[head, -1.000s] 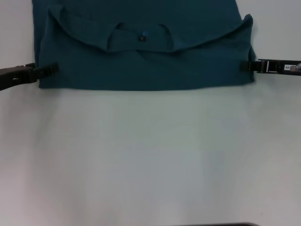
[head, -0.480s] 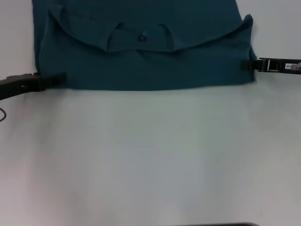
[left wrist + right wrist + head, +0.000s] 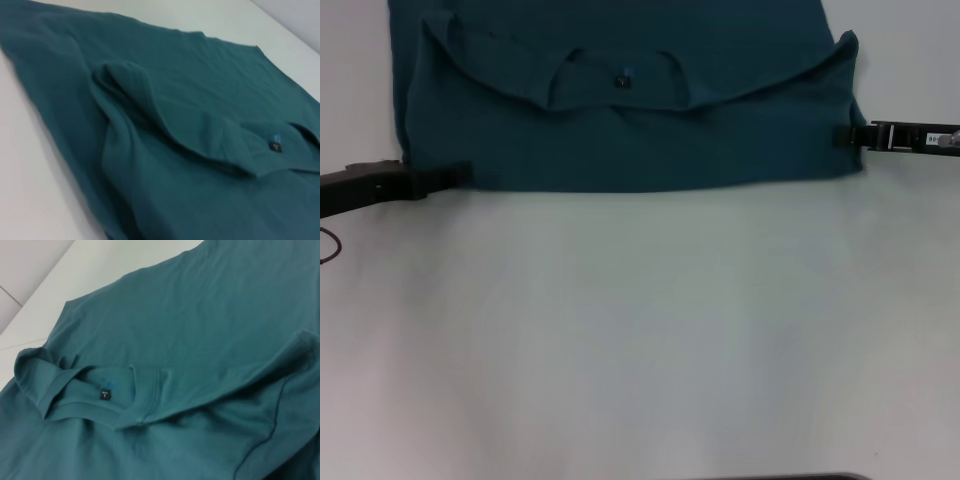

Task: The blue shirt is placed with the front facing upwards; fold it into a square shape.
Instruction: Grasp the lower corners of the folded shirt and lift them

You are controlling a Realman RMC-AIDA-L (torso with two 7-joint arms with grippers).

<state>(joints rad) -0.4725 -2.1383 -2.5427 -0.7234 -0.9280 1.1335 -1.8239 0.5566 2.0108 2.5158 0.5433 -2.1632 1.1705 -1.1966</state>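
My left fingers [image 3: 455,176] lie low at about nine o'clock in the head view, their dark tips reaching onto the near left corner of the blue shirt [image 3: 620,110]; whether they are clenched on the cloth or only resting against it I cannot tell from here. My right fingers [image 3: 845,137] sit at three o'clock, touching the shirt's right edge just above its near right corner, and they are closed on the cloth, holding it.

Outward from the left fingers, the left arm runs off the picture's left side, with a thin dark loop of cable just below it on the white bench [image 3: 640,330]. Outward from the right fingers, a black link with a small white label leads off to the right.

The shirt lies flat at twelve o'clock on the bench, well up toward the far edge of the head view, its near hem a straight line between my two sets of fingers. A layer is folded over so the ribbed collar [image 3: 107,407] opens toward me, with a small dark label [image 3: 104,394] inside it. The left wrist view shows the same fold and label [image 3: 275,146] from the side.
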